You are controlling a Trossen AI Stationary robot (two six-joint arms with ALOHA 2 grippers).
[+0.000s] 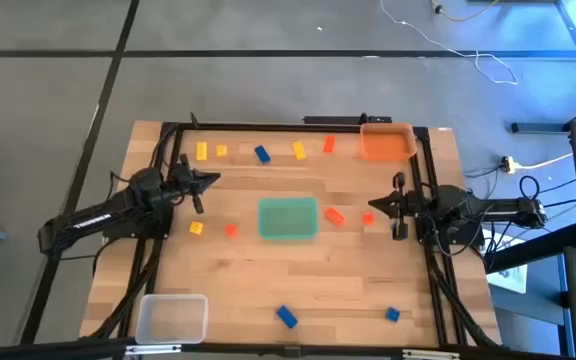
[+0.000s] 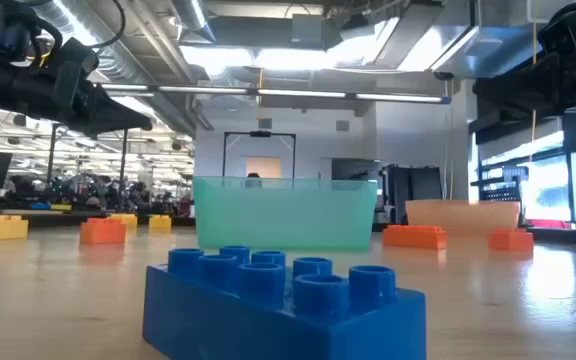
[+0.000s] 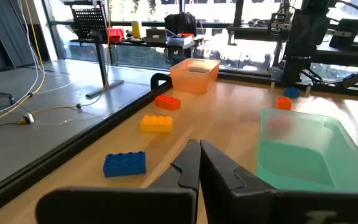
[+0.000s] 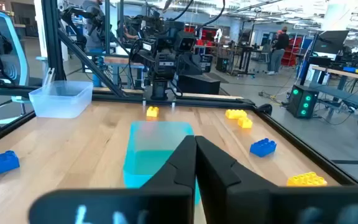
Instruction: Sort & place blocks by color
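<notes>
the wooden table (image 1: 298, 275) has pale planks and a black frame around its edge, and it stands on a grey floor crossed by dark seams. the left gripper (image 1: 212, 180) hangs above the table with its fingers pressed together and nothing between them; the right gripper (image 1: 372, 207) hangs opposite, also pressed together and empty. between the two grippers sits the green tray (image 1: 288, 218). an orange tray (image 1: 386, 142) stands in the far corner beyond the right gripper, and a clear tray (image 1: 172, 318) in the near corner on the left arm's side.

the blocks lie scattered. along the far edge, beyond the left gripper, are two yellow blocks (image 1: 209, 151), a blue block (image 1: 262, 154), another yellow block (image 1: 299, 150) and an orange-red block (image 1: 329, 144). just nearer than the left gripper lie a yellow block (image 1: 196, 228) and an orange-red one (image 1: 230, 230). close beside the right gripper sit two orange-red blocks (image 1: 334, 215). near the front edge lie two blue blocks (image 1: 287, 316), well apart from both grippers.

the room behind shows ceiling lights, windows, desks and equipment racks, with white and yellow cables trailing on the floor.
</notes>
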